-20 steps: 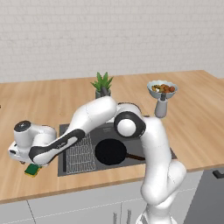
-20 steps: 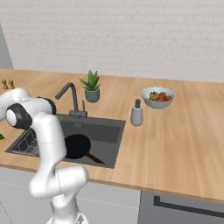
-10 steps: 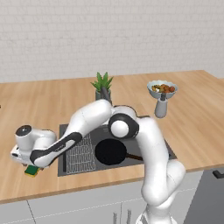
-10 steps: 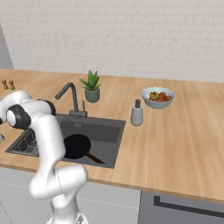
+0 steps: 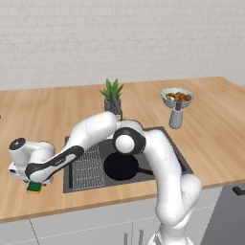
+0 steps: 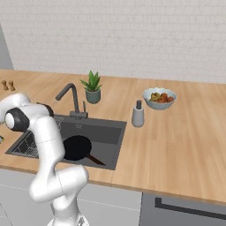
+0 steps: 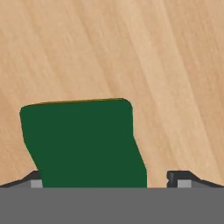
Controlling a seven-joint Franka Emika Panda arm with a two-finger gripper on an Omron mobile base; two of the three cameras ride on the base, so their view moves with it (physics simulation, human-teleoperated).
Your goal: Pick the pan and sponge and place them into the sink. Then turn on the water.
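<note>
The sponge (image 7: 83,140) lies green side up on the wooden counter, left of the sink (image 5: 178,157). In the left base view the sponge (image 5: 34,187) peeks out under my hand near the counter's front edge. My gripper (image 7: 109,179) stands open right over it, one fingertip (image 7: 37,179) at the sponge's edge and the other (image 7: 183,177) well clear of it. Nothing is held. The black pan (image 5: 121,166) lies inside the sink (image 6: 103,132), handle pointing toward the front right; the pan (image 6: 76,147) also shows behind my arm.
A wire rack (image 5: 88,165) fills the sink's left side. The dark faucet (image 6: 68,95) stands behind the basin, with a potted plant (image 5: 111,93) beyond it. A soap dispenser (image 5: 176,117) and a bowl of food (image 5: 177,97) sit to the right.
My hand has sunk lower over the sponge while the elbow dropped a little; the jaws stayed wide. Pan and sponge have not moved.
</note>
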